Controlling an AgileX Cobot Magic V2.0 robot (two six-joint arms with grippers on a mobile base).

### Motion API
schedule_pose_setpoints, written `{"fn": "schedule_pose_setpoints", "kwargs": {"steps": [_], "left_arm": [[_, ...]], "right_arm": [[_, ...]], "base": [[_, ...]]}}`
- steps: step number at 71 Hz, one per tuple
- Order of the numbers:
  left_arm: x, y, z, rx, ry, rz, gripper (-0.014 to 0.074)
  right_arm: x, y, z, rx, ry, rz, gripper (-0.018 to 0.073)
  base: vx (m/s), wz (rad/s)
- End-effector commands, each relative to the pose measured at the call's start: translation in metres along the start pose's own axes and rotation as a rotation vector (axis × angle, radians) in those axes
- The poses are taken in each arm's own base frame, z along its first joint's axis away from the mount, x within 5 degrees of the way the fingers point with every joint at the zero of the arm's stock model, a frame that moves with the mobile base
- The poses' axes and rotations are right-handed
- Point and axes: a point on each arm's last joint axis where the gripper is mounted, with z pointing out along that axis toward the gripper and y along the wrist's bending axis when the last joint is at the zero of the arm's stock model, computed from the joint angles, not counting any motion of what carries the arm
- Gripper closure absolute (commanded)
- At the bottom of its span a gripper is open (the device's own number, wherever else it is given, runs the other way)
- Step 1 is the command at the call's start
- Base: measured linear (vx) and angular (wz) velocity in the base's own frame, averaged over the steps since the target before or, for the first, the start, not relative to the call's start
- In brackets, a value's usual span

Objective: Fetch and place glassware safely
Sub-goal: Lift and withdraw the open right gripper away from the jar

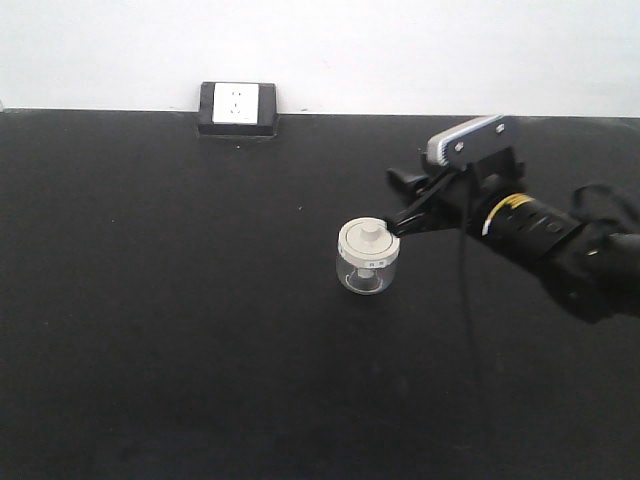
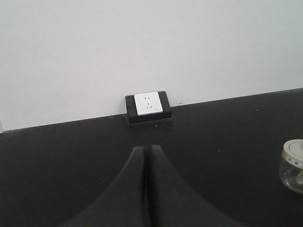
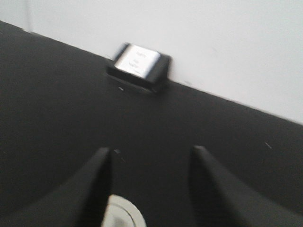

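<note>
Matte black tabletop spans scene, running below and beyond right gripper. White wall socket in black rectangular housing sits at table's far edge against white wall, well apart from that gripper, up-left in front view.

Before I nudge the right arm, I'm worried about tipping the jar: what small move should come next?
Probably ease it forward and slightly left: the open right gripper has only the jar lid at its left jaw, not centred between them.
</note>
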Motion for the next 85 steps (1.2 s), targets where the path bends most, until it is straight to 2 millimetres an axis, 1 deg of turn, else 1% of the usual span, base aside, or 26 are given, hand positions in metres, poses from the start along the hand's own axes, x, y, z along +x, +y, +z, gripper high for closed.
{"fn": "schedule_pose_setpoints", "kwargs": {"steps": [1, 2, 3, 4, 6, 7, 18, 25, 40, 47, 55, 60, 63, 68, 75, 85], "left_arm": [[-0.015, -0.001, -0.001, 0.011, -0.097, -0.016, 0.0603], [-0.015, -0.001, -0.001, 0.011, -0.097, -0.016, 0.0603], [-0.015, -0.001, -0.001, 0.011, -0.097, -0.016, 0.0603], [-0.015, -0.001, -0.001, 0.011, -0.097, -0.016, 0.0603], [-0.015, -0.001, -0.001, 0.011, -0.097, -0.016, 0.0603], [-0.015, -0.001, -0.001, 0.011, -0.097, -0.016, 0.0603], [-0.015, -0.001, -0.001, 0.011, -0.097, -0.016, 0.0603], [-0.015, -0.001, -0.001, 0.011, -0.097, -0.016, 0.0603], [-0.015, -0.001, -0.001, 0.011, -0.097, -0.016, 0.0603], [-0.015, -0.001, -0.001, 0.011, -0.097, -0.016, 0.0603], [-0.015, -0.001, -0.001, 0.011, -0.097, -0.016, 0.0603], [-0.015, -0.001, -0.001, 0.011, -0.097, -0.016, 0.0603], [-0.015, -0.001, -0.001, 0.011, -0.097, -0.016, 0.0603], [-0.015, -0.001, -0.001, 0.011, -0.097, -0.016, 0.0603], [-0.015, -0.001, -0.001, 0.011, -0.097, -0.016, 0.0603], [-0.015, -0.001, -0.001, 0.011, -0.097, -0.016, 0.0603]], "right_arm": [[-0.034, -0.011, -0.029, 0.093, -0.004, 0.062, 0.0438], [-0.037, -0.012, -0.032, 0.101, 0.003, 0.068, 0.0452], [-0.039, -0.012, -0.035, 0.11, 0.008, 0.074, 0.0496], [-0.04, -0.012, -0.037, 0.113, 0.01, 0.077, 0.051], [-0.046, -0.013, -0.045, 0.129, 0.016, 0.087, 0.0566], [-0.049, -0.013, -0.048, 0.134, 0.014, 0.09, 0.0575], [-0.076, -0.014, -0.081, 0.168, -0.05, 0.122, 0.0568], [-0.088, -0.013, -0.099, 0.183, -0.076, 0.122, 0.0567], [-0.101, -0.01, -0.136, 0.214, -0.087, 0.12, 0.0566], [-0.096, -0.005, -0.152, 0.211, -0.118, 0.116, 0.0564], [-0.078, -0.007, -0.172, 0.245, -0.123, 0.159, 0.0564], [-0.063, -0.011, -0.185, 0.291, -0.129, 0.197, 0.0564], [-0.058, -0.013, -0.195, 0.318, -0.149, 0.2, 0.0564], [-0.045, -0.016, -0.208, 0.371, -0.147, 0.183, 0.0564], [-0.036, -0.014, -0.226, 0.421, -0.16, 0.15, 0.0563], [-0.023, -0.004, -0.248, 0.448, -0.157, 0.1, 0.0563]], "base": [[0.0, 0.0], [0.0, 0.0], [0.0, 0.0], [0.0, 0.0], [0.0, 0.0], [0.0, 0.0], [0.0, 0.0], [0.0, 0.0], [0.0, 0.0], [0.0, 0.0], [0.0, 0.0], [0.0, 0.0], [0.0, 0.0], [0.0, 0.0], [0.0, 0.0], [0.0, 0.0]]}}
